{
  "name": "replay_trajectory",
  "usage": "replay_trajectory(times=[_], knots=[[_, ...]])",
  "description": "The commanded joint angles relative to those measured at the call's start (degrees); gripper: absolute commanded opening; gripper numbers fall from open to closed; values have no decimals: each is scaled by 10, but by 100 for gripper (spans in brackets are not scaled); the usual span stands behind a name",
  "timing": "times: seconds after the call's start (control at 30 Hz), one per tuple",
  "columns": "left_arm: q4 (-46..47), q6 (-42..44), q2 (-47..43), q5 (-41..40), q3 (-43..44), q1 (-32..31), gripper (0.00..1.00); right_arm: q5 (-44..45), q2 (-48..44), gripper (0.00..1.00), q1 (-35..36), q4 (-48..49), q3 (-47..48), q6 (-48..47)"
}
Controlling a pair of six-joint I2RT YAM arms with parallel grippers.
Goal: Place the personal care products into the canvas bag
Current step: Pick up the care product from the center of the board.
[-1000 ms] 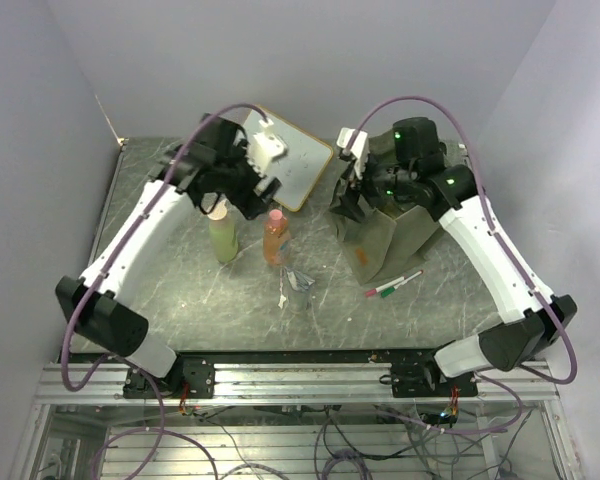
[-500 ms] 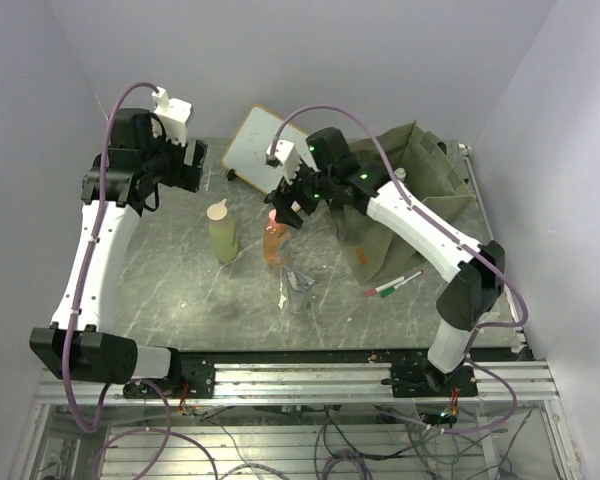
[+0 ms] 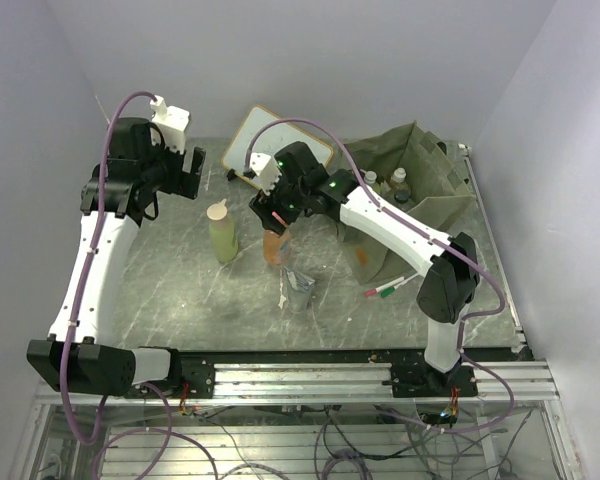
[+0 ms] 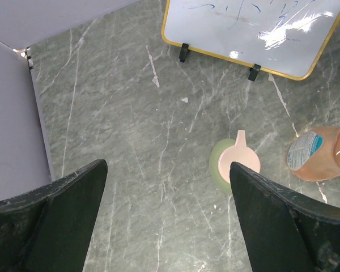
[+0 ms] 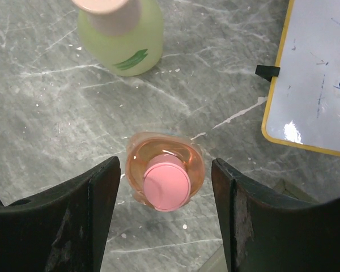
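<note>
Orange-pink bottle [image 3: 274, 245] stands upright mid-tabletop [image 3: 170, 290], pink cap up. Right fingers [image 5: 56, 226] are spread wide and straddle it from above, one each side. Right wrist view shows a thin gap on both sides, so no contact.

Pale-green bottle [image 3: 222, 232] stands upright just left of it, not touching. Left fingers [image 4: 45, 226] are also wide apart and hold nothing. They hang over the left-rear tabletop, close to the pale-green bottle, with one fingertip partly covering its top in the left wrist view.

Canvas bag [image 3: 425, 195] sits open at right rear, olive. Two small bottle tops [image 3: 398, 180] show inside, too small to say which products.

Clear pouch [image 3: 298, 290] lies on the tabletop just in front of the orange-pink bottle. I can't tell whether they touch.

Whiteboard [image 3: 252, 135] leans at rear centre, behind both bottles. Marker pens [image 3: 392, 285], red and green, lie in front of the bag.
</note>
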Motion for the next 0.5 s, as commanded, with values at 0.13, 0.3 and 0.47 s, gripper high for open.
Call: replay_trajectory(times=[0.13,0.3,0.47], knots=[[30,5,-18,-12,-7,4,100,12,4,58,0,-4,11,5],[36,3,-24,-18,-11,4,100,6,12,55,1,-9,15,2],[42,6,-32,-24,-19,5,99,5,20,52,1,-14,22,2]])
